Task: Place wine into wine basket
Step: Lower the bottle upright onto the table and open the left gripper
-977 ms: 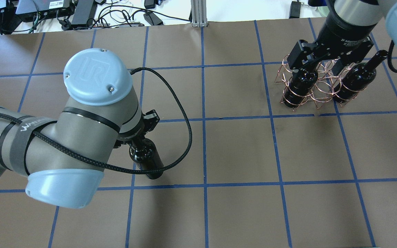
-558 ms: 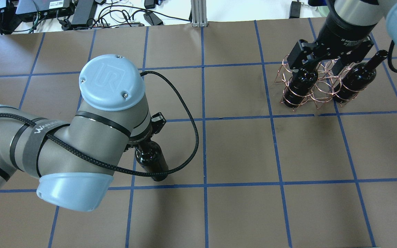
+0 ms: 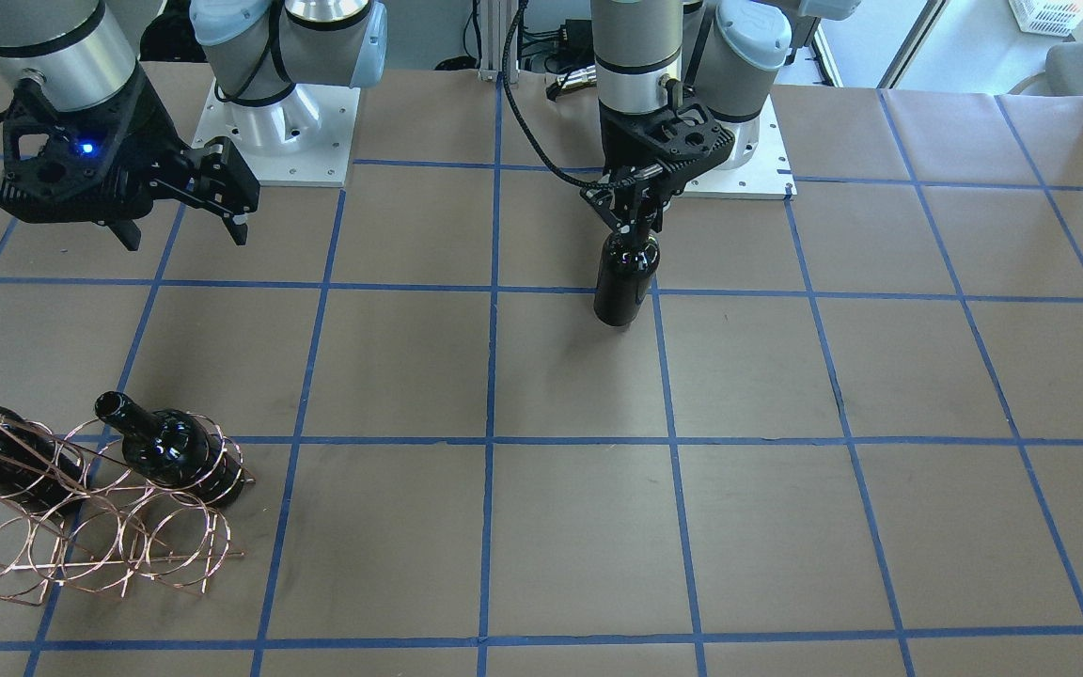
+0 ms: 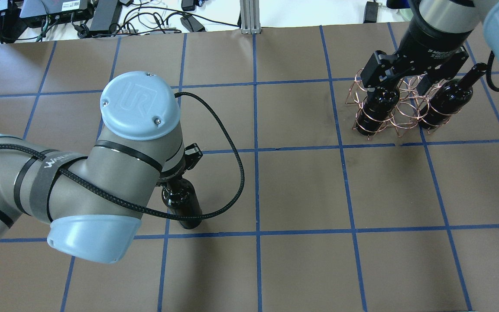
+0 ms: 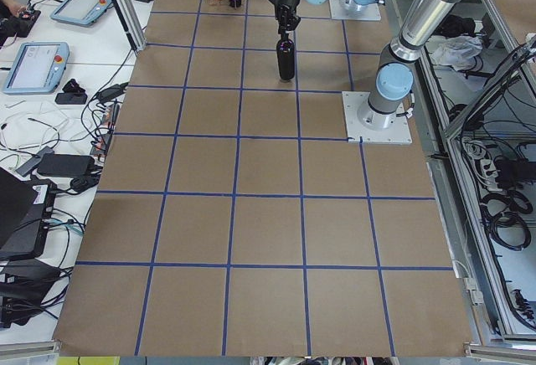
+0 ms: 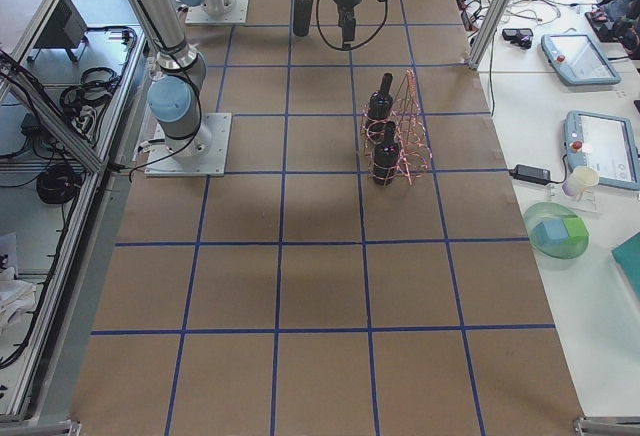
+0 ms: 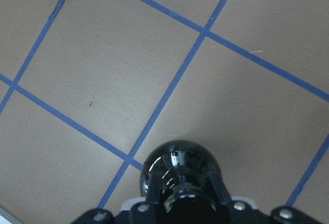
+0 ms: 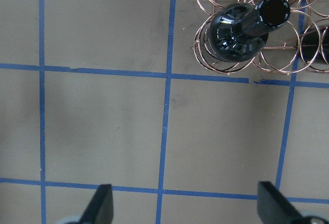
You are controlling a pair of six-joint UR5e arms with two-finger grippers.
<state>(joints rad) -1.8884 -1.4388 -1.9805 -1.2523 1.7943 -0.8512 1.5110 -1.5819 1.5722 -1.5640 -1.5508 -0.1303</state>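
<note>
A glossy near-black wine bottle (image 3: 624, 280) hangs slightly tilted near the middle of the table. My left gripper (image 3: 634, 224) is shut on its neck from above. The left wrist view looks down on its shoulders (image 7: 180, 166). In the overhead view the bottle (image 4: 183, 207) pokes out from under my left arm. The copper wire wine basket (image 3: 81, 541) sits at the far right of the table (image 4: 405, 115). It holds two like bottles, one (image 4: 377, 108) beside the other (image 4: 446, 102). My right gripper (image 4: 399, 80) hangs open and empty above the basket.
The table is brown paper with a blue tape grid (image 4: 301, 186). Cables and electronics (image 4: 80, 15) lie beyond the far edge. The basket has empty loops (image 8: 288, 59) between and in front of its two bottles.
My left arm, with the bottle in its gripper, shifted right and then back left a little. The right arm and the basket have barely moved.
</note>
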